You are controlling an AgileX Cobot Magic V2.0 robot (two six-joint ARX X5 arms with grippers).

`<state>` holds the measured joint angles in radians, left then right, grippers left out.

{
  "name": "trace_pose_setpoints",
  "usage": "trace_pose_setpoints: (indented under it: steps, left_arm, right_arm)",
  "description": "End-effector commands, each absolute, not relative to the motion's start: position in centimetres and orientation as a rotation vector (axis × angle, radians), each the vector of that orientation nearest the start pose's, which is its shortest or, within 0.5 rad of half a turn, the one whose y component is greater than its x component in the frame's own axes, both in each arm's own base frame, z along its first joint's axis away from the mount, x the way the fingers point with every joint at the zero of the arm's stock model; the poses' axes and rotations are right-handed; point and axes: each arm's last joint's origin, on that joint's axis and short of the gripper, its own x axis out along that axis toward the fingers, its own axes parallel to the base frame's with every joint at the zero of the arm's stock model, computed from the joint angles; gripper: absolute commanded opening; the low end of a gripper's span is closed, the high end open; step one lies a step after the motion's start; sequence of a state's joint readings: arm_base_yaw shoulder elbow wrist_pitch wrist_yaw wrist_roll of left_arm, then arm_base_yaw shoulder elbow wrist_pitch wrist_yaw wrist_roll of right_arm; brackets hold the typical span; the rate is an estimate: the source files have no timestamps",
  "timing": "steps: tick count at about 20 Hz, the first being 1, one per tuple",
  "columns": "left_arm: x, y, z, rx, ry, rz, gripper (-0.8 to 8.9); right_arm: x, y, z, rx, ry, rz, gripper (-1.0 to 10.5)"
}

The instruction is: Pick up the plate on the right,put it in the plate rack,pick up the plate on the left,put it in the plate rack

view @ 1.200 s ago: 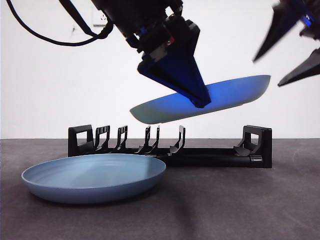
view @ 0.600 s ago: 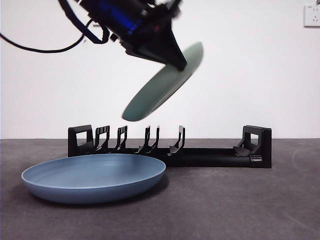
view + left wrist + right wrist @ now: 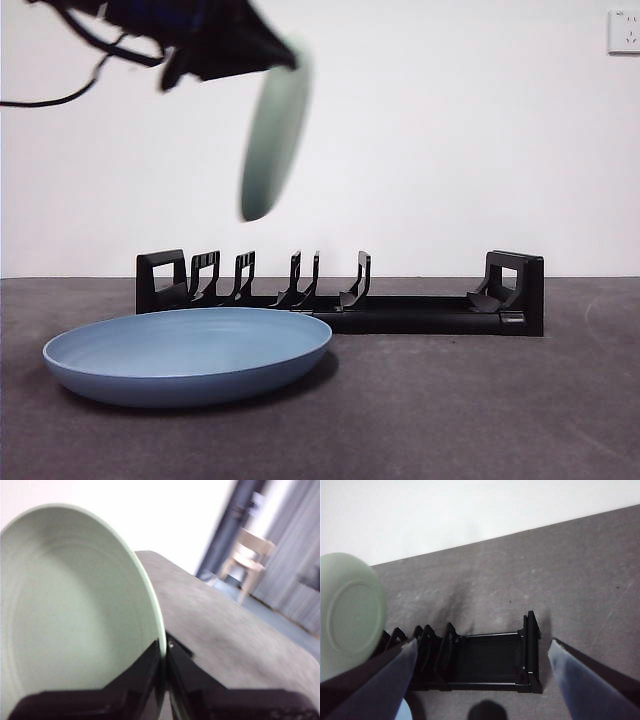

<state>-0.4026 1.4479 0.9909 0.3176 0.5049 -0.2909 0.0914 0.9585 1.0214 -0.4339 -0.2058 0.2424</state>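
A pale green plate [image 3: 272,140] hangs nearly upright in the air above the left part of the black plate rack [image 3: 340,300]. My left gripper [image 3: 288,62] is shut on its top rim; in the left wrist view the two jaws pinch the plate [image 3: 75,610] at its edge [image 3: 164,650]. A blue plate [image 3: 190,355] lies flat on the table in front of the rack's left half. My right gripper [image 3: 482,647] is open and empty, high above the rack [image 3: 485,660], with the green plate [image 3: 350,610] off to one side. The right gripper is out of the front view.
The dark grey table [image 3: 480,400] stretches to the right of the blue plate. The rack's right half [image 3: 430,310] holds no prongs, only a blocky end [image 3: 515,290]. A wall socket [image 3: 625,30] sits at the back wall.
The left gripper swung the green plate leftward and tilted it from almost flat to nearly upright. The right gripper opened wider and left the front view.
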Motion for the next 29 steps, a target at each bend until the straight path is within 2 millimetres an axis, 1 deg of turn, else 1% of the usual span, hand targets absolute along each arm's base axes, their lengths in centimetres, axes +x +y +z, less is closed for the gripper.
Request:
trace_pose_setpoints:
  steps: [1,5,8,25,29]
  left_arm:
    - [30.2,-12.4,29.8,-0.339,0.287,-0.847,-0.1]
    - [30.9,-10.6,29.8,-0.365,0.289,-0.828,-0.1]
    - [31.0,-10.0,29.8,-0.368,0.289,-0.824,-0.1]
    - [31.6,-10.2,29.5,-0.411,0.273,-0.86,-0.1]
    - [31.9,-10.3,29.0,-0.413,0.288,-0.856,-0.1]
  right_arm:
    - [19.9,2.4,36.0,0.25,0.404,0.245,4.4]
    - [20.0,2.4,35.9,0.25,0.407,0.245,4.4]
    - [20.1,2.4,35.9,0.25,0.409,0.245,4.4]
    - [21.1,2.5,35.1,0.252,0.447,0.24,4.4]
    - [21.1,2.5,35.1,0.252,0.45,0.239,4.4]
